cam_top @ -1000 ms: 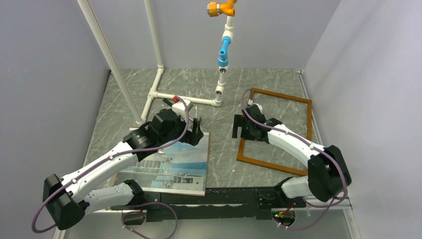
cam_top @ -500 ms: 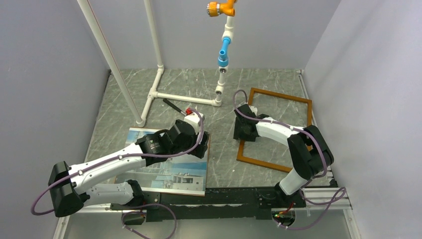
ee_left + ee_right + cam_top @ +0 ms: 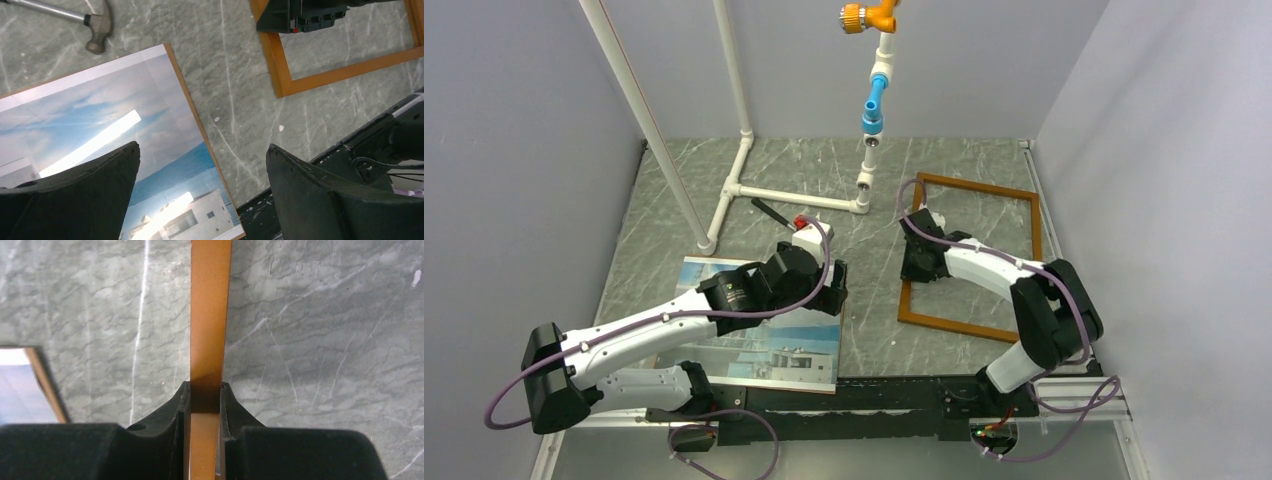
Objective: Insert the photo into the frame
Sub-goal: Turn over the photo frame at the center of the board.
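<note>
On my overhead feed the photo lies flat in the lower left, building and sea face up, its near edge by the arm bases. In the left wrist view a thin brown board edge shows along the print's right side; I cannot tell how far that board reaches underneath.

The left claw hangs over the print's upper right corner with its jaws spread wide and nothing between them. From its own camera one finger sits over the picture and the other over bare grey marbled worktop. Up in the top left of that same view lies a hammer, apart from the print.

A white pipe stand sits behind the left arm, towards the upper centre.

Right of centre, the right claw is down on the left rail of the frame. Its wrist camera shows the orange-brown rail running straight up the middle, with both fingers pressed against its sides, so I read it as clamped on the frame. The frame lies on the worktop in the right half, well apart from the photo, with bare worktop between them
</note>
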